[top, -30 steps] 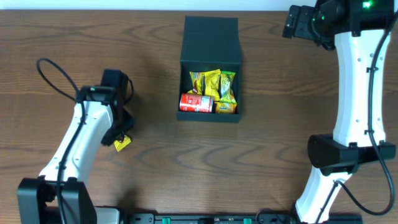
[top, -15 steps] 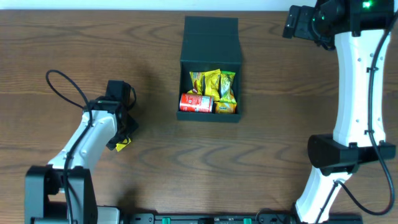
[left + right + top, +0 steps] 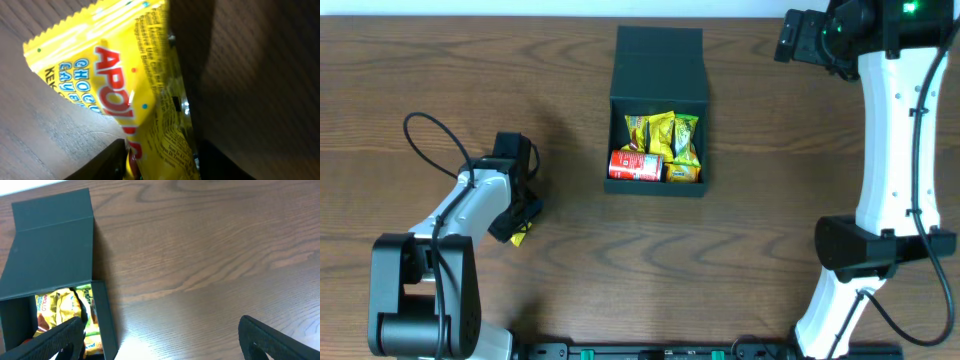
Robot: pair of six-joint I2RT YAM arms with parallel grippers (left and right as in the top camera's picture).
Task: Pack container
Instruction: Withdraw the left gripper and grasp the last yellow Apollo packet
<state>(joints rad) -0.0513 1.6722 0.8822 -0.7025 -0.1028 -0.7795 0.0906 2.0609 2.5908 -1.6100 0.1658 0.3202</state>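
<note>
Jaws first: your left gripper [image 3: 523,218], at the left middle of the overhead frame, stands around the yellow snack packet [image 3: 125,85]. In the wrist view one finger [image 3: 102,164] shows on each side of it. Neither view lets you tell whether they press the packet or merely bracket it, and that is your main risk. The packet looks like thin, glossy film and sits skewed between the fingers, with most of it reaching beyond them. If the pinch is light or catches only an edge, it will likely slide out as you lift and drop short on the table [image 3: 570,260]. Check the hold before you raise it.

Moving right, the container [image 3: 660,62] lies at the top centre of the overhead frame, well apart from the packet, its flap lid laid back toward the top edge. Its open part already holds several yellow packets [image 3: 660,132] and a red can [image 3: 635,166], so room looks tight. A release from too high could leave the new packet perched on a wall or outside.

At the upper right, your right gripper [image 3: 798,38] hangs spread wide and empty, high up and well to the right of the container. A careless sweep down toward it could knock the lid.
</note>
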